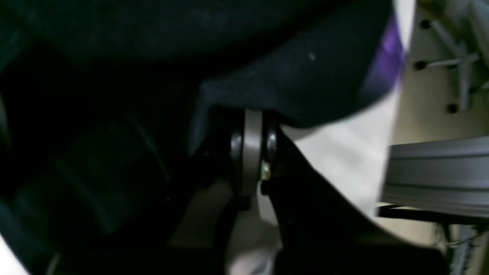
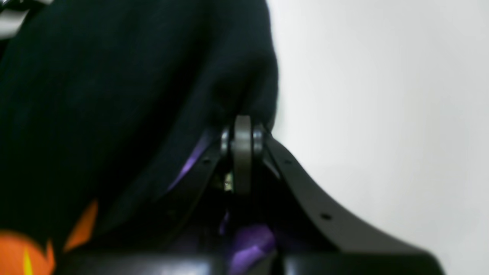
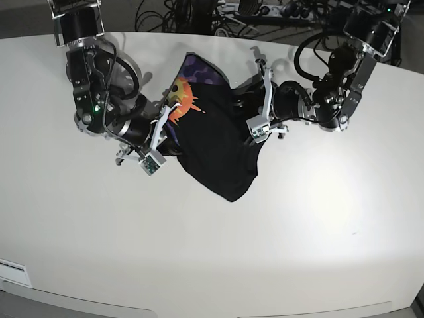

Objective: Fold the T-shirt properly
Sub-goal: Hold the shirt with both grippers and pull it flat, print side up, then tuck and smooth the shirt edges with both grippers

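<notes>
Cloth first: large black short-sleeved T-shirt (image 3: pixel 215 149) hangs bunched between both arms above the white table (image 3: pixel 318 245), mid-table toward the far side, lower flap drooping to a point near the surface. Orange sun print on purple shows at its upper left in base view. Left gripper (image 1: pixel 252 126), black w/ grey centre piece, is clamped tight on a black fold; purple strip visible at the cloth's right edge in left wrist view. Right gripper (image 2: pixel 242 131) is likewise pinched onto a fold of black fabric, purple lining peeking by the fingers, orange print in the lower left corner. Both wrist views blurred. Cables (image 3: pixel 199 13) lie beyond the table's far edge.
</notes>
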